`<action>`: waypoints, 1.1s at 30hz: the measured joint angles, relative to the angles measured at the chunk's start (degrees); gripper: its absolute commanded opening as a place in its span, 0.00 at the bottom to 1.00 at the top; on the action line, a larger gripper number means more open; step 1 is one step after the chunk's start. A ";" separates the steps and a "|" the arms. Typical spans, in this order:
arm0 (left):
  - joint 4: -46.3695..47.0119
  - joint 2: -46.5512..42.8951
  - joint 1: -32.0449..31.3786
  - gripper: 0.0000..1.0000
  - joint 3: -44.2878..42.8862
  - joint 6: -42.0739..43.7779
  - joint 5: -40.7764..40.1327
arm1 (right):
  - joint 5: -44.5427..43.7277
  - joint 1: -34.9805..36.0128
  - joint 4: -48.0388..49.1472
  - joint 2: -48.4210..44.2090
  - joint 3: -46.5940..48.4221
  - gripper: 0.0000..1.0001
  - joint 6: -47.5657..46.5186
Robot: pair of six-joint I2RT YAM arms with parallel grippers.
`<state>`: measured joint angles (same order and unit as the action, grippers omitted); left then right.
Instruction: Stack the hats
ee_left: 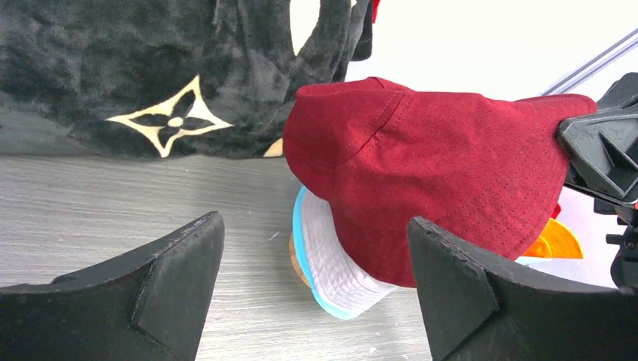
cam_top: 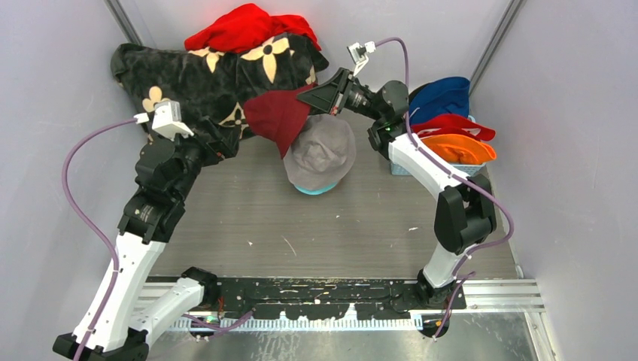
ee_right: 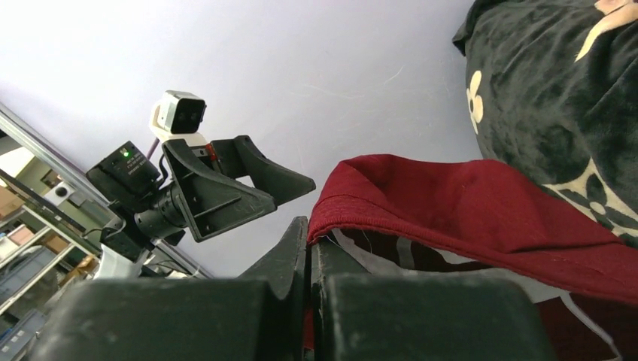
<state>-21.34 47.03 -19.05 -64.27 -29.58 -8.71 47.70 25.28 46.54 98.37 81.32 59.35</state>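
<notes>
Maroon hat [cam_top: 275, 120] — limp, brim between tightly clamped right jaws (left jaws wide, empty)

Pale lavender walls [cam_top: 45, 150] enclose a grey wood-grain surface [cam_top: 301, 233], evenly lit; a metal rail [cam_top: 504, 293] lines its near edge.

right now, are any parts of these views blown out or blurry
Top view: evenly lit and sharp. Left wrist: the wall behind the maroon hat is blown out white, while the hat's stitching is crisp. Right wrist: the right gripper is soft up close, and the hat's brim is in focus.
</notes>
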 measured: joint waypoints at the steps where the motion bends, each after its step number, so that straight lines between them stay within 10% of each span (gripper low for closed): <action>1: 0.02 0.04 0.00 0.91 0.00 0.00 0.00 | 0.00 -0.26 0.00 -0.11 -0.13 0.01 -0.02; 28: 1.57 7.80 0.00 0.90 0.00 -0.55 3.41 | 0.33 -16.68 -2.40 -17.03 -34.45 0.01 -2.60; 33: 3.72 9.07 0.00 0.90 0.81 -1.29 3.89 | -0.44 -19.19 -6.12 -16.68 -37.59 0.19 -5.29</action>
<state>-17.63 56.10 -19.05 -63.46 -30.87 -4.82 47.27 6.09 40.42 81.69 43.72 54.06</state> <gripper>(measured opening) 0.900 0.096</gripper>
